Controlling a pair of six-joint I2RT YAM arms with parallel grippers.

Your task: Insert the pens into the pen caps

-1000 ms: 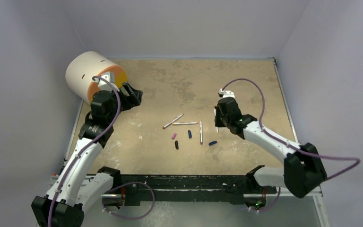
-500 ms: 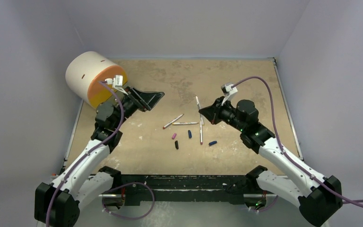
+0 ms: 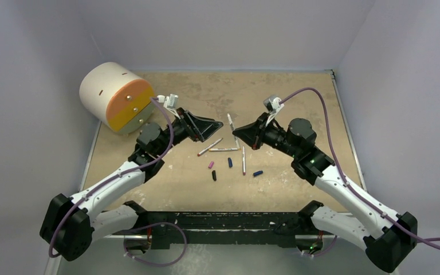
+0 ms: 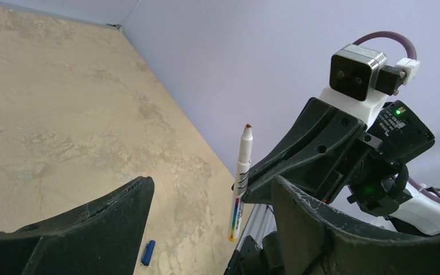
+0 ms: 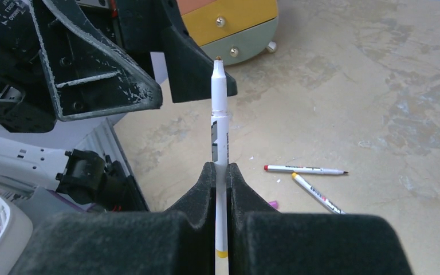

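Observation:
My right gripper [image 3: 236,133] [image 5: 220,173] is shut on a white pen [image 3: 230,121] [image 5: 219,120] and holds it above the table, dark tip up and yellow end below the fingers. My left gripper [image 3: 215,126] [image 4: 209,229] stands open just left of that pen [image 4: 240,183], facing it, with nothing between its fingers. Three more pens [image 3: 209,146] [image 3: 224,149] [image 3: 243,160] lie mid-table. Below them lie the pen caps: pink [image 3: 211,164], dark blue [image 3: 230,162], black [image 3: 213,175] and blue [image 3: 258,173] [image 4: 148,252].
A large cream and orange cylinder [image 3: 116,97] [image 5: 229,23] lies on its side at the table's far left. Purple cables [image 3: 315,109] loop over both arms. The black base rail [image 3: 223,220] runs along the near edge.
My right gripper has lifted a pen off the table and swung left toward the middle. My left gripper has moved right, away from the cylinder, and now faces the pen.

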